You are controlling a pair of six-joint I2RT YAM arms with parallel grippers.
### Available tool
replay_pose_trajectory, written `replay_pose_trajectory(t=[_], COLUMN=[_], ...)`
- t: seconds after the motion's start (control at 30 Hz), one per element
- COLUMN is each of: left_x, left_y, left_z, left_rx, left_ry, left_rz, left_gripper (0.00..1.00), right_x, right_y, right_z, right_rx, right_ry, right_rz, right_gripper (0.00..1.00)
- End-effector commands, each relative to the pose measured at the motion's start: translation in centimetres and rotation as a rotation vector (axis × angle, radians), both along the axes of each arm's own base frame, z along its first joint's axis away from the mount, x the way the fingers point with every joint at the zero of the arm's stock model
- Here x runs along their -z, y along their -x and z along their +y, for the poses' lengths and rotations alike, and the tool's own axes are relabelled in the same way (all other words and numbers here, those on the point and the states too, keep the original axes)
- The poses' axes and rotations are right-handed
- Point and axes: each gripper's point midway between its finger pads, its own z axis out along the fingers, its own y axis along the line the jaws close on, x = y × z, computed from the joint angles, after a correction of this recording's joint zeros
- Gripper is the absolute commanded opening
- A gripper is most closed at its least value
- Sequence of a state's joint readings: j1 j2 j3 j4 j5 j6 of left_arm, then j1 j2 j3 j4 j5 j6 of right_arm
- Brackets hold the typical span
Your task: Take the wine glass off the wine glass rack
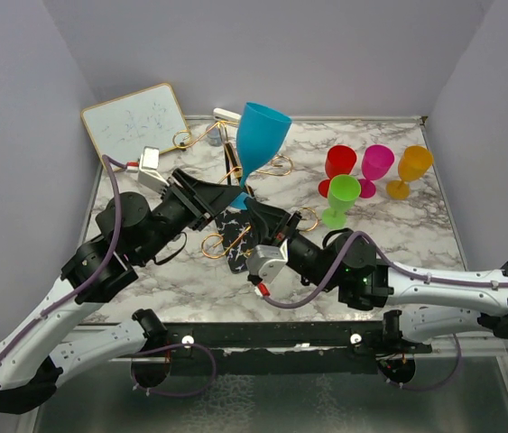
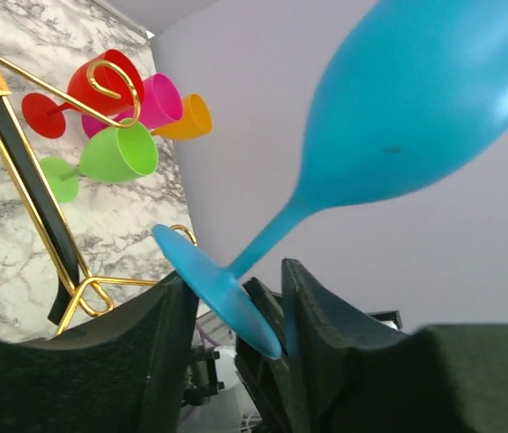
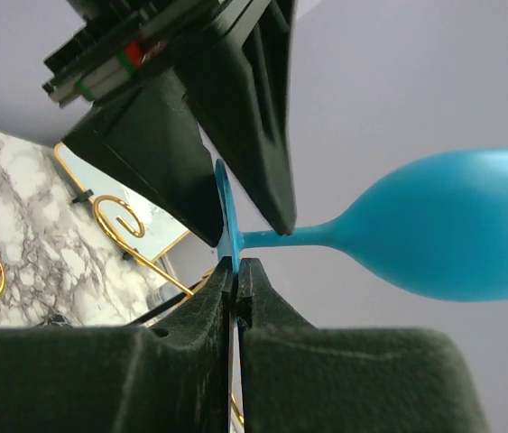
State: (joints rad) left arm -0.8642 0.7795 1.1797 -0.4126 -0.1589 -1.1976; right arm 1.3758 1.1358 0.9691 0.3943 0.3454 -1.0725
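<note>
Right pincer (image 3: pixel 234 271) pinches wine glass (image 3: pixel 452 225) foot — left pincer (image 2: pixel 235 272) straddles it.

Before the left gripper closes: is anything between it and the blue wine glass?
Nothing visible. The left gripper straddles the wine glass at its foot; the right gripper pinches the foot's edge from the opposite side.
</note>
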Motion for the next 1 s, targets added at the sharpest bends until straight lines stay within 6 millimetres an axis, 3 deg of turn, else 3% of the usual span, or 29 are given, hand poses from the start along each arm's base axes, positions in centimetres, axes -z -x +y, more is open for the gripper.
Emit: replay_pose_trajectory(t=[0.0, 0.1, 0.17, 0.3, 0.4, 0.57, 0.67, 0.87, 0.97], left_x=[-0.2, 0.0, 0.1, 0.3, 0.2, 0.2, 0.3, 1.1, 1.1], left_y=[-0.2, -0.1, -0.1, -0.1, -0.2, 0.2, 0.6, 1.4, 1.4], left_z=[-0.8, -1.1, -0.9, -0.1, 1.2, 4.1, 5.8, 7.5, 7.6], left_rx=[0.019, 0.029, 0.024, -0.005, -0.049, -0.137, -0.180, -0.205, -0.204], left_ry=[0.034, 0.033, 0.025, 0.022, 0.026, 0.045, 0.055, 0.021, -0.001], left_rz=[-0.008, -0.008, -0.007, -0.018, -0.044, -0.095, -0.127, -0.166, -0.172], left_gripper=[0.32, 0.02, 0.00, 0.00, 0.00, 0.00, 0.00, 0.00, 0.00], right_x=[-0.7, -0.5, -0.5, -0.2, 0.5, 0.4, 0.2, 1.0, 0.6], right_y=[0.6, 0.7, 0.5, 0.1, 0.4, 1.0, 0.5, -2.4, -5.8], right_z=[0.2, -0.1, -0.6, -2.4, -4.1, -8.2, -10.2, -11.7, -11.8], right_rx=[0.026, 0.042, 0.056, 0.083, 0.073, 0.068, 0.141, 0.416, 0.492], right_ry=[-0.034, -0.047, -0.068, -0.105, -0.125, -0.183, -0.240, -0.218, -0.235], right_rz=[-0.024, -0.011, 0.012, 0.117, 0.229, 0.402, 0.517, 0.527, 0.566], right_gripper=[0.01, 0.01, 0.03, 0.32, 0.44, 0.45, 0.44, 0.41, 0.38])
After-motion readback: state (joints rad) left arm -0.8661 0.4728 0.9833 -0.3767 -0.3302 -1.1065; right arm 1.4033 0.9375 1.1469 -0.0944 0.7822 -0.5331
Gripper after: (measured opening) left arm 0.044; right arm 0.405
